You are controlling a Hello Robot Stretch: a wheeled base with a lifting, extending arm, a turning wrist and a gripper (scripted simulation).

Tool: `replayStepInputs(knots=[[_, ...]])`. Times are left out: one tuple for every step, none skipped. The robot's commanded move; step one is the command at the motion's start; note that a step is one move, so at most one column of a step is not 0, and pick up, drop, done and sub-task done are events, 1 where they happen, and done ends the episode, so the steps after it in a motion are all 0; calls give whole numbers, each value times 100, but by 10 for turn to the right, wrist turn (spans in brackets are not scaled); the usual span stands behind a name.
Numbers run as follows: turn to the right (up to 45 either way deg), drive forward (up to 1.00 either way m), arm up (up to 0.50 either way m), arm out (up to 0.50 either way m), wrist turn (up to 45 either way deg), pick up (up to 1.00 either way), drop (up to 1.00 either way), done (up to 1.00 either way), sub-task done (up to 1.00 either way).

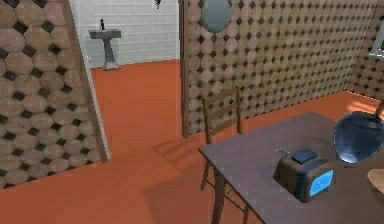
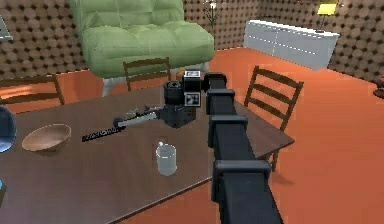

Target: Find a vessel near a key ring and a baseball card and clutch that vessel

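A brown wooden table (image 2: pixel 60 185) carries three vessels. A shallow brown bowl (image 2: pixel 47 137) lies at the arm side view's left, and a small grey cup (image 2: pixel 166 158) stands near the table's front edge. A round dark glass vessel (image 1: pixel 358 138) stands on the table (image 1: pixel 250 160) at the forward view's right. The dark arm (image 2: pixel 228 140) reaches over the table, and the gripper (image 2: pixel 95 134) points left, its fingertips just right of the bowl. I cannot tell whether it holds anything. I make out no key ring or card.
A brown and blue alarm clock sits on the table. Wooden chairs (image 2: pixel 270 95) (image 2: pixel 147 70) (image 1: pixel 222 115) surround it. A green sofa (image 2: pixel 145 30) and a white sideboard (image 2: pixel 295 40) stand beyond. A doorway leads to a pedestal sink (image 1: pixel 105 45) over open orange floor.
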Motion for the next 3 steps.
replayStepInputs(knots=[[0, 0, 0, 0, 180, 0, 0, 0, 0], [0, 0, -30, 0, 0, 0, 0, 0, 0], [0, 0, 0, 0, 0, 100, 0, 0, 0]])
